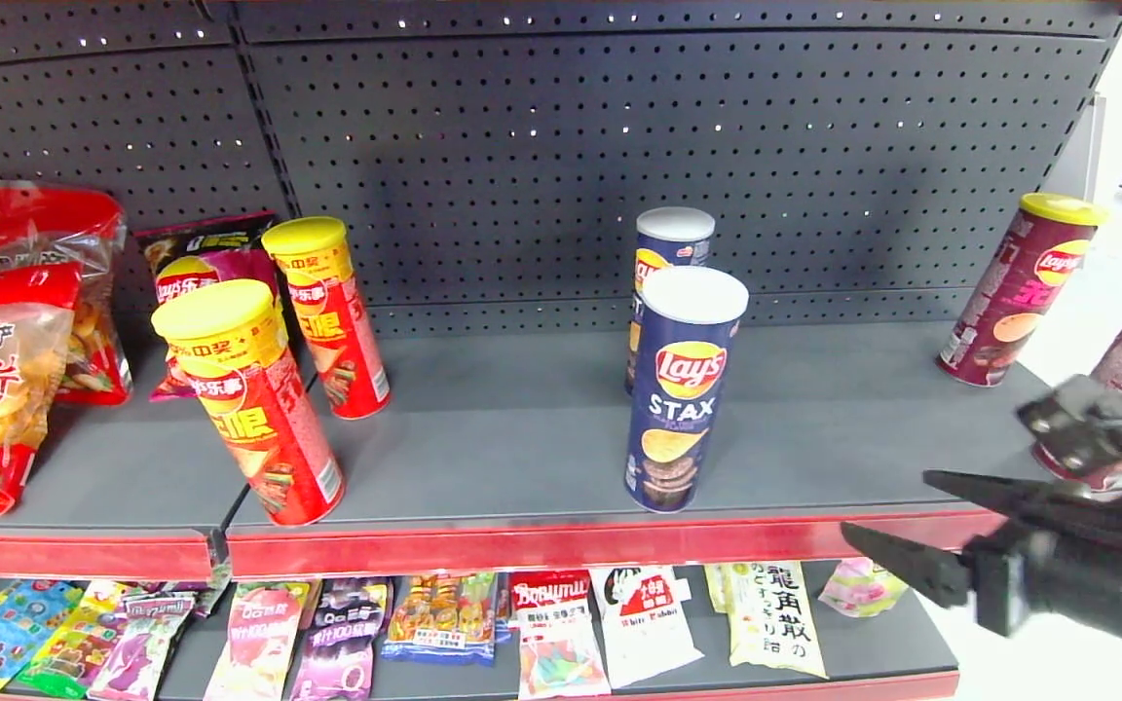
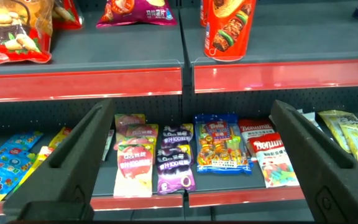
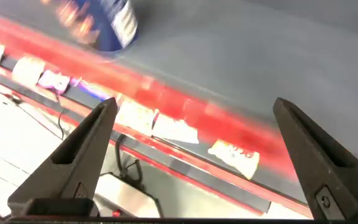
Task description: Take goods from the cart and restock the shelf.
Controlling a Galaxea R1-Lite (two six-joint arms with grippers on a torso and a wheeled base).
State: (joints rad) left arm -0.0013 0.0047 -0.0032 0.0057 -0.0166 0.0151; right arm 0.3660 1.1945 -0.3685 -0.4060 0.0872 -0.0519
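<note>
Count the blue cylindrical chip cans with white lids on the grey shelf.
2: one blue white-lidded can near the front of the grey shelf, another directly behind it, partly hidden.

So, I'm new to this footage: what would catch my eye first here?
A tall blue can stands mid-shelf at the front of the grey shelf. Two red, yellow-lidded cans stand left of it, and the open right gripper hangs empty at the shelf's right end.

Blurred blue shape (image 3: 107, 28), probably a chip can, half off-frame
</note>
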